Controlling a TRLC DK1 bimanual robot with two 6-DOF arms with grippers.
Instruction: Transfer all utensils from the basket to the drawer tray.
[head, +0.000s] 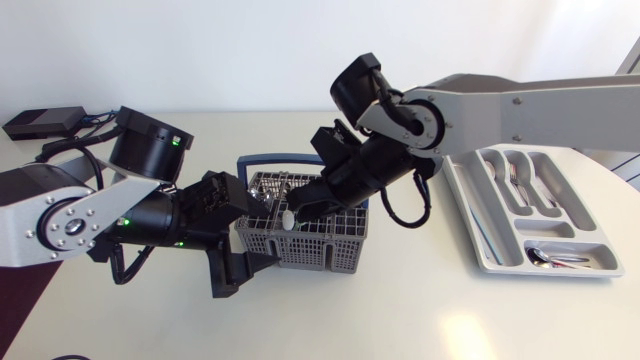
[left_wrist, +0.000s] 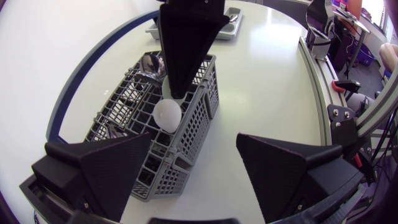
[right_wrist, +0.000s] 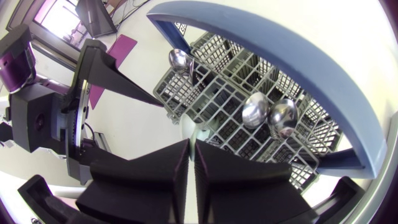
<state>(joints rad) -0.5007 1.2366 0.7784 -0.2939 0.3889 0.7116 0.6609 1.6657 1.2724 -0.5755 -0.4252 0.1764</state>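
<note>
Two containers on the table: basket (head: 312, 250) and tray (head: 520, 268). The basket is a grey plastic grid with a blue handle (right_wrist: 280, 43) arched over it, directly under the right claw (head: 292, 212). The tray is grey and divided, well apart from both claws, on the right arm's side.

Basket contents: three steel spoons (right_wrist: 255, 111), bowls up. Two stand side by side just ahead of the right claw's tips, and one stands nearer the left claw's finger. One white spoon (left_wrist: 166, 114) and a pale green utensil are at the right claw's tips.

Tray contents: forks (head: 515, 180) in a long compartment and spoons (head: 555, 258) in the crosswise end compartment.

White spoon: round, pale, matte bowl, just above the basket's rim and within its outline.

Right claw: fingers pressed nearly together with only a slit between them, and the white spoon at the tips. It appears clamped on a pale green utensil beside the spoon, though the contact itself is hidden behind the fingers.

Left claw (head: 245, 268): fingers spread wide, straddling a corner of the basket, one over the cells and the other outside over bare table. It grips nothing.

View differences:
- The left wrist view shows the white bowl in full, just beneath the right claw's tips.
- The right wrist view shows only a pale sliver of the white spoon past its own fingers, but gives the steel bowls clearly.
- The head view alone shows the tray's contents.
- The left wrist view catches just a corner of the tray beyond the right claw.
</note>
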